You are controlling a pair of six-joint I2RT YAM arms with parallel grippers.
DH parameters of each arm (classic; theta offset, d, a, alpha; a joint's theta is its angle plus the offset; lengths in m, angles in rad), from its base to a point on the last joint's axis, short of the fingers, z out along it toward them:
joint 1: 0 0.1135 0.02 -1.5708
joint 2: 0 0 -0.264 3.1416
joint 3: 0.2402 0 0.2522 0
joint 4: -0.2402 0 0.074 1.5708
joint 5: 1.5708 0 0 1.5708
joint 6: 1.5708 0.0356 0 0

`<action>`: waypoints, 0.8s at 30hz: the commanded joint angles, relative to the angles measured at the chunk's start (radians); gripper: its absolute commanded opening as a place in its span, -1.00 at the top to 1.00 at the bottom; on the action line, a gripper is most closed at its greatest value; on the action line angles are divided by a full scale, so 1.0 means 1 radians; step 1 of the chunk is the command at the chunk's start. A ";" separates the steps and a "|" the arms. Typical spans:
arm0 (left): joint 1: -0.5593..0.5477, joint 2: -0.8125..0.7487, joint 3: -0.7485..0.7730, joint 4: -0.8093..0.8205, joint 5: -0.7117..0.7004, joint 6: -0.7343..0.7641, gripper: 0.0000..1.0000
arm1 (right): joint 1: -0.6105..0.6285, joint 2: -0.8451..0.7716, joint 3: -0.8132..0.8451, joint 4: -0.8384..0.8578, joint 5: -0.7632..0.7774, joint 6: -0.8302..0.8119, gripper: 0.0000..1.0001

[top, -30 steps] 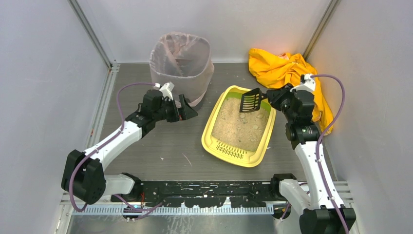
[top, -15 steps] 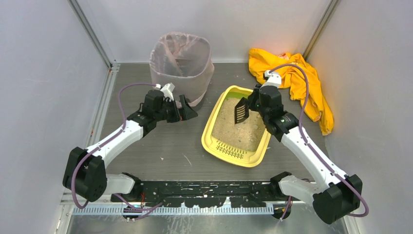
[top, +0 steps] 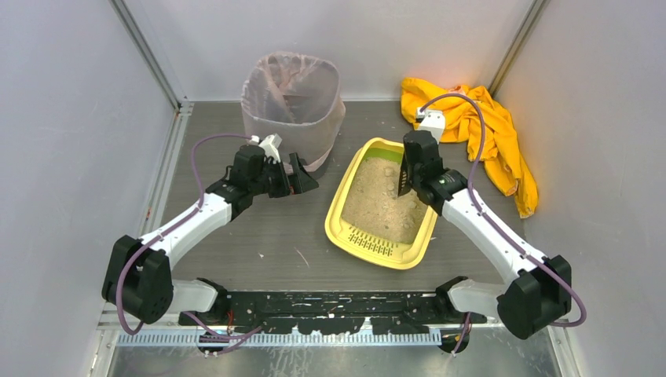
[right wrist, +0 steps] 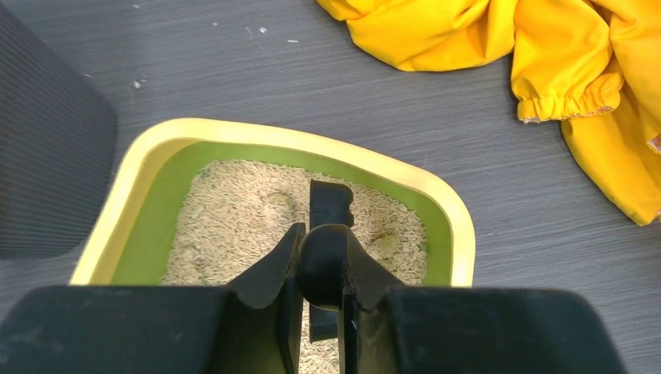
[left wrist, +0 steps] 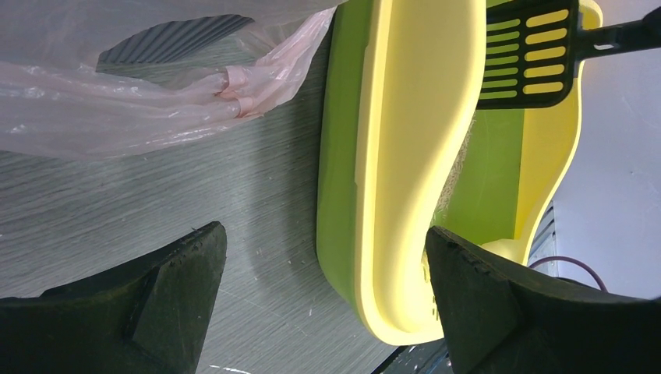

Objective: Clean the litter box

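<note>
The right claw (right wrist: 321,265) is clamped shut on the handle of a black slotted plastic scoop (right wrist: 329,204). The scoop's blade points down over the far end of the shallow yellow rectangular plastic litter box (top: 339,224), which has a green inner wall. Whether the blade tip touches the beige sandy litter (top: 381,200) cannot be determined. The left claw (left wrist: 323,241) is spread wide and holds nothing; it hovers just beside the left rim of the litter box, near the tall bin lined with a translucent pinkish bag (top: 292,98). The litter box lies in the middle of the grey bench (top: 259,236), slotted ledge toward the arm bases, with a crumpled yellow cloth (top: 471,118) beyond it to the right. Assessment: several lumps show in the litter and the scoop's slots look empty, so cleaning appears to be at an early stage; digging, sifting and transfer to the bin remain. No brand, label or legible writing is visible.
</note>
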 commanded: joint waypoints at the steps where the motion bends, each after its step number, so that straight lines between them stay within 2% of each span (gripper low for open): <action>1: 0.004 0.004 0.015 0.029 -0.009 0.020 -0.95 | 0.005 0.035 0.013 0.070 0.075 -0.034 0.99; 9: 0.004 0.003 0.014 0.030 -0.002 0.020 -0.95 | 0.003 0.086 -0.029 0.131 0.004 0.013 0.99; 15: 0.005 -0.003 0.014 0.028 0.000 0.021 -0.95 | -0.015 0.058 -0.052 0.153 -0.107 0.086 0.99; 24: 0.004 -0.010 0.010 0.028 0.006 0.017 -0.95 | -0.015 0.010 -0.089 0.149 -0.185 0.143 0.99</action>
